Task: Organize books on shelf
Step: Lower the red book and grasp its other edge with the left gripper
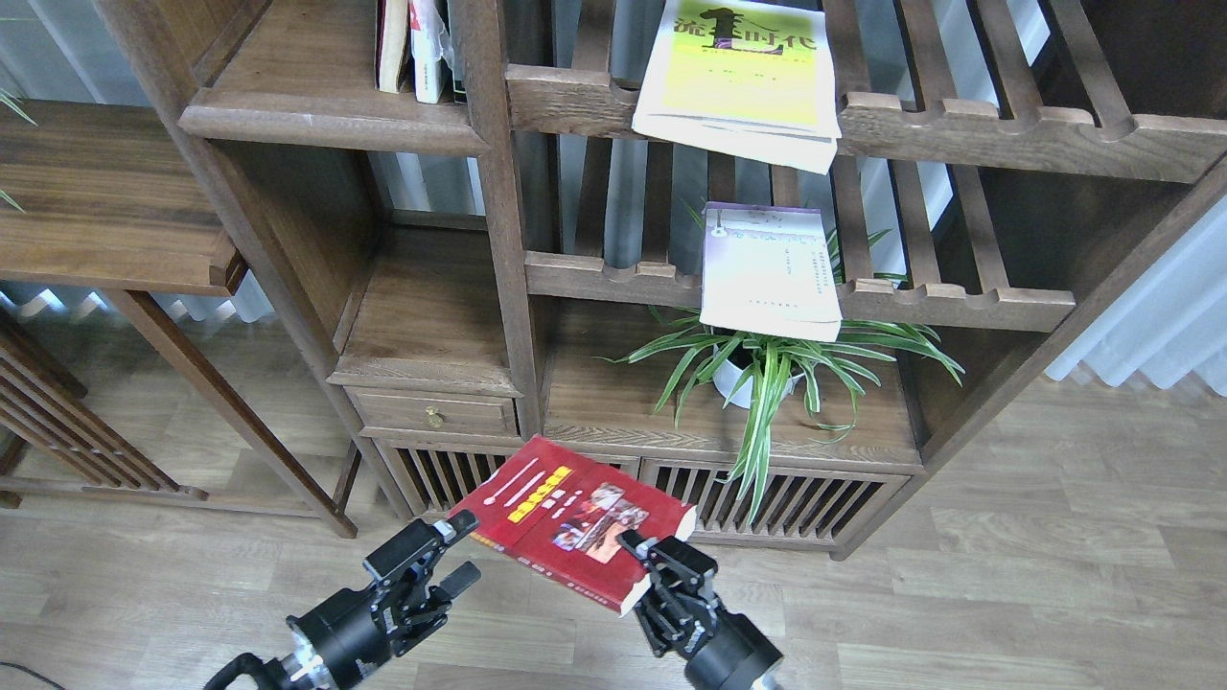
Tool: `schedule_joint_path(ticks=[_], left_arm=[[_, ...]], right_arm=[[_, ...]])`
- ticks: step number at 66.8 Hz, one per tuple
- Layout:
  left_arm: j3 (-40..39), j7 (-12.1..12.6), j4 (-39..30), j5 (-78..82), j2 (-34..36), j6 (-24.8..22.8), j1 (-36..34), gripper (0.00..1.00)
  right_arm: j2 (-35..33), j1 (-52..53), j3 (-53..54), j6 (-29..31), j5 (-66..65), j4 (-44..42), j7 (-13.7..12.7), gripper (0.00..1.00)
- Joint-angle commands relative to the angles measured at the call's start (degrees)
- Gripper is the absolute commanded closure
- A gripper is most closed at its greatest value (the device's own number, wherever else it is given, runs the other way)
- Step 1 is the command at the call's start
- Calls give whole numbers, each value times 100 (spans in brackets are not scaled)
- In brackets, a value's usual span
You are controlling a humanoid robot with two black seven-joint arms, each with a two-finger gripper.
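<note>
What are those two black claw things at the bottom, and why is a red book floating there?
The picture comes from a camera in a robot's head, looking down. The black things are its arms, ending in two-finger grippers. The right gripper pinches the red book, so it isn't floating. The left gripper is open, one finger by the book's corner. Ahead stands a wooden bookcase. A yellow-green book and a pale book lie on its slatted racks, a potted plant sits below, and more books stand on the solid shelf.
</note>
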Motion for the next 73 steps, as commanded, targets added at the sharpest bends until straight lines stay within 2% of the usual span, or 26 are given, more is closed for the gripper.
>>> schedule_joint_path(ticks=[1,22,38,48,63,73], left_arm=[[0,-1,166,33,-161,0,-63,0],[-80,-1,404,59,-794,0,-159,0],[0,-1,413,68,-811,0,-133,11],[0,-1,492,59,-829,0,-98,25],[8,-1,483,15,-855,0,-45,62],[17,-1,483,15,-855,0,-36,71]], right_arm=[[40,-44,-12,0,-93,-7,-2,94],[40,-106,-135,0,-129,-7,-2,92],[23,-167,-127,0,-155,-7,-2,92],[14,-167,-135,0,-155,-7,-2,92],[5,-185,-135,0,-164,-7,-11,92],[-21,-202,-127,0,-164,-7,-11,92]])
